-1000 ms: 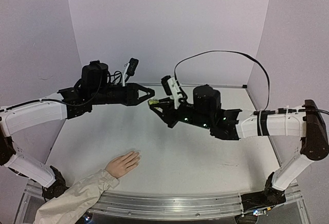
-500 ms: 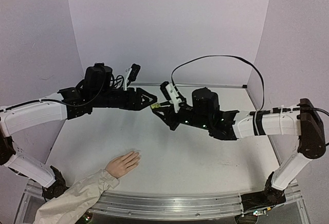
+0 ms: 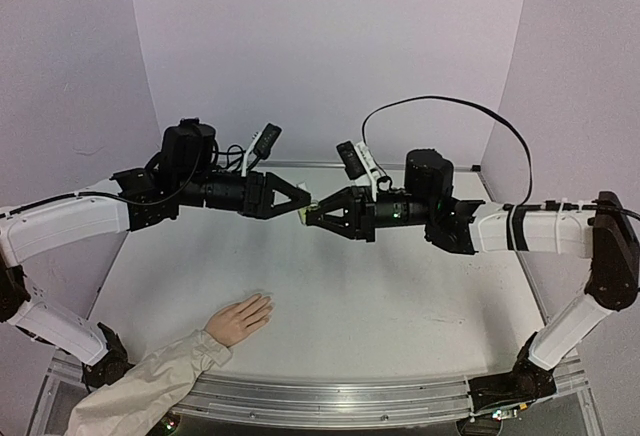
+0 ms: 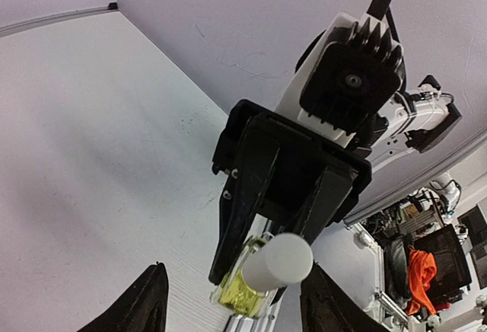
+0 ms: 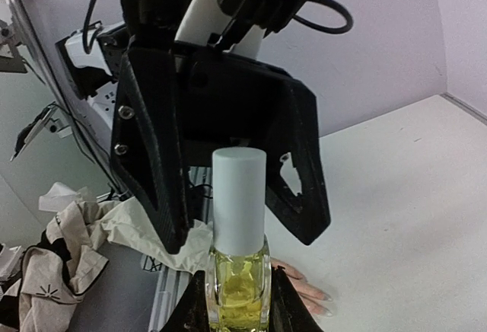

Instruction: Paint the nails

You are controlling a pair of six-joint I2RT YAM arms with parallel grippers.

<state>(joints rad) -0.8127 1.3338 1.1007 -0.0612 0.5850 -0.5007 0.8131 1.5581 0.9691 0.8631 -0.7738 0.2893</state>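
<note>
At the near edge of the plain white matte worktop (image 3: 420, 306), toward its left corner, a beige fabric sleeve (image 3: 150, 391) runs in over a ribbed silver metal rail (image 3: 350, 396). It ends in a pale peach mannequin hand (image 3: 236, 322), lying palm down with its fingers together and pointing toward the middle. Its skin looks smooth and dull, like moulded rubber or plastic. The nails (image 3: 266, 303) are tiny ovals at the fingertips, too small to tell whether any colour is on them. Both arms are well apart from them.

Above the middle of the worktop, well off its surface, the two arms meet nose to nose. The right jaws are clamped on the flat sides of a small square clear-glass bottle of yellow-green liquid (image 5: 238, 282). Its smooth white cylindrical cap (image 5: 238, 191) points at the left arm. The left jaws stand apart, one matte black wedge-shaped finger (image 4: 149, 301) on each side of the cap, with a gap showing on both sides. They grip nothing.

I judge the step in hand to be opening the bottle; painting has not begun. The next move calls for the left jaws to close squarely on the cap, in line with its axis. They would then twist it off while the right jaws hold the slick glass firm. The cap is round and smooth, so a shallow or off-centre pinch could slip.

Beyond the far edge rise plain lilac walls (image 3: 330, 56), flat and bare.
</note>
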